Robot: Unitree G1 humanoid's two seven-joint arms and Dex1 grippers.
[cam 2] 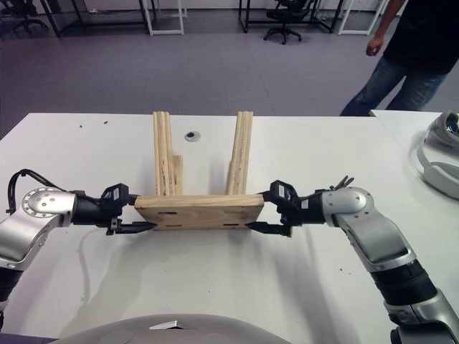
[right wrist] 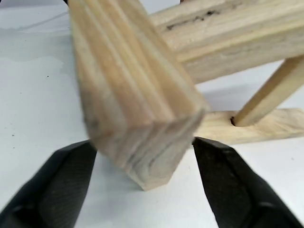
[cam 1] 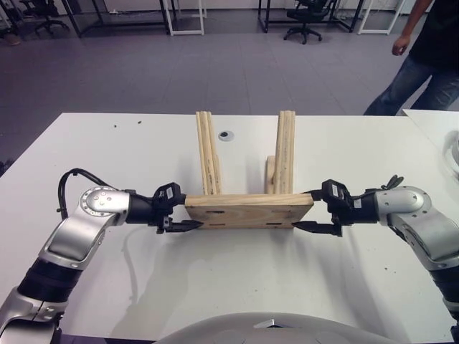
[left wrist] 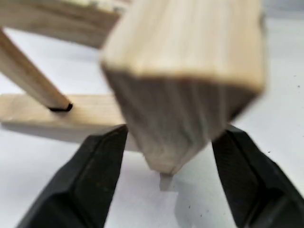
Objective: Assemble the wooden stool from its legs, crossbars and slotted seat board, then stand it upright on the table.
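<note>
In the left wrist view the end of the seat board (left wrist: pixel 190 71) is very close and fuzzy, and the picture's edge cuts it off. The left gripper (left wrist: pixel 175 130) is cut off by the edge too, and whether it squeezes the board cannot be told. The same goes for the right gripper (right wrist: pixel 142 142). From the head, the board hides where the legs (cam 1: pixel 208 150) join it. A crossbar (cam 1: pixel 270 174) is mostly hidden behind the right legs. A round spot (cam 1: pixel 226 135) on the table (cam 1: pixel 107 158) is too small to name. A white thing (cam 2: pixel 446 129) is cut off by the side edge.
</note>
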